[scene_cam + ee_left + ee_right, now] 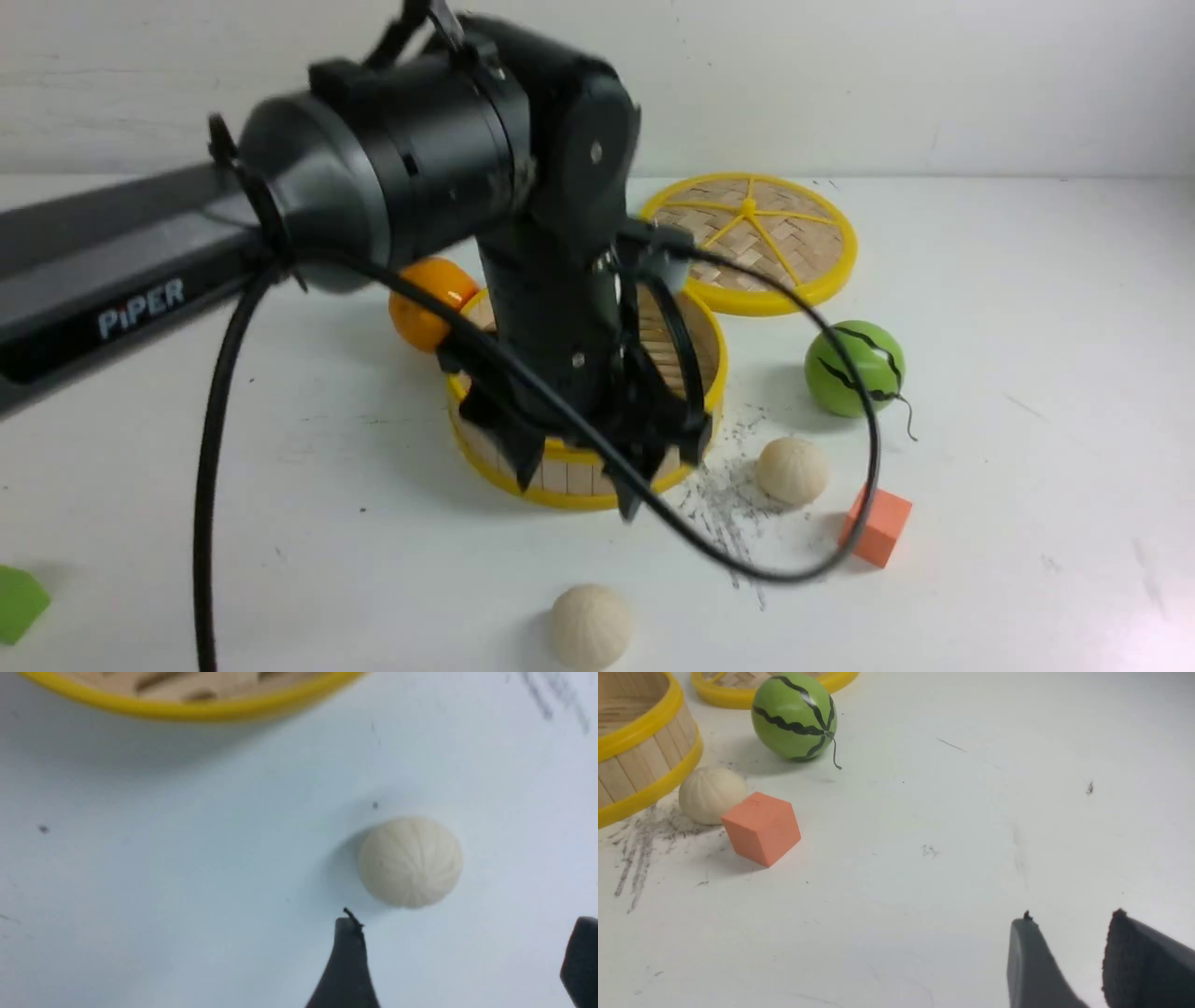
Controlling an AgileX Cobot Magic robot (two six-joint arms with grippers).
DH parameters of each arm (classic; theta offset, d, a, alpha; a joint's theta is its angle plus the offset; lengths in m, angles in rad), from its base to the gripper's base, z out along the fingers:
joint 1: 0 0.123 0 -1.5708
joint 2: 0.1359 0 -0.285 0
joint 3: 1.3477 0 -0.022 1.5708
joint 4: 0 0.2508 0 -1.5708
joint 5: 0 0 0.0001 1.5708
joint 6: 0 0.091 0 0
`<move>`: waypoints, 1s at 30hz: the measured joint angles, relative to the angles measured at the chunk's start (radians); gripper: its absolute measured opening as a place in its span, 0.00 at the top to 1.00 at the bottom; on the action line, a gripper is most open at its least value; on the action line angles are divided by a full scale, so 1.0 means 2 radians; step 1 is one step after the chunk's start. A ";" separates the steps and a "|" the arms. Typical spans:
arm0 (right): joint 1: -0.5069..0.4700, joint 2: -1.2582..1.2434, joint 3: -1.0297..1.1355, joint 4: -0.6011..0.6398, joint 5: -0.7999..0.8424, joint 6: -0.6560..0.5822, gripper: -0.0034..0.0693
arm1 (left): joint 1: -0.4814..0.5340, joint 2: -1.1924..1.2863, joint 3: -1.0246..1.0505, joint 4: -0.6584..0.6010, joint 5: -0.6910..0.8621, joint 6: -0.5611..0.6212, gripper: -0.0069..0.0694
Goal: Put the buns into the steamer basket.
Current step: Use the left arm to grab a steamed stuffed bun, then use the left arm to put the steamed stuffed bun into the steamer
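The steamer basket (569, 481) stands mid-table, mostly hidden behind my left arm. One bun (590, 625) lies in front of it near the table's front edge. A second bun (792, 471) lies to its right by grey scribbles. The third bun is hidden or out of view. My left gripper (579, 485) hangs open and empty over the table in front of the basket. In the left wrist view, the gripper (467, 924) is above the table, with the front bun (411, 861) just beyond its fingertips and the basket rim (196, 711) further off. My right gripper (1069, 924) is slightly open and empty over bare table, far from the second bun (712, 794).
The flat woven lid (752, 241) lies behind the basket. An orange fruit (431, 301) touches the basket's far left side. A green striped melon ball (854, 369) and an orange cube (878, 527) sit to the right. A green block (19, 602) lies at the front left.
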 joint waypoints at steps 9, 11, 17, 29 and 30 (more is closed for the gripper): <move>0.000 0.000 0.000 0.000 0.000 0.000 0.62 | -0.028 0.001 0.112 -0.003 -0.111 -0.024 0.18; 0.000 0.000 0.000 0.000 0.000 0.000 0.62 | -0.028 0.002 0.120 0.003 -0.129 -0.031 0.19; 0.000 0.000 0.000 0.000 0.000 0.000 0.62 | -0.028 0.020 0.126 0.022 -0.154 -0.038 0.27; 0.000 0.000 0.000 0.000 0.000 0.000 0.62 | -0.028 0.023 0.064 0.056 -0.141 -0.028 0.91; 0.000 0.000 0.000 0.000 0.000 0.000 0.62 | -0.028 0.017 0.047 0.067 -0.136 -0.026 0.91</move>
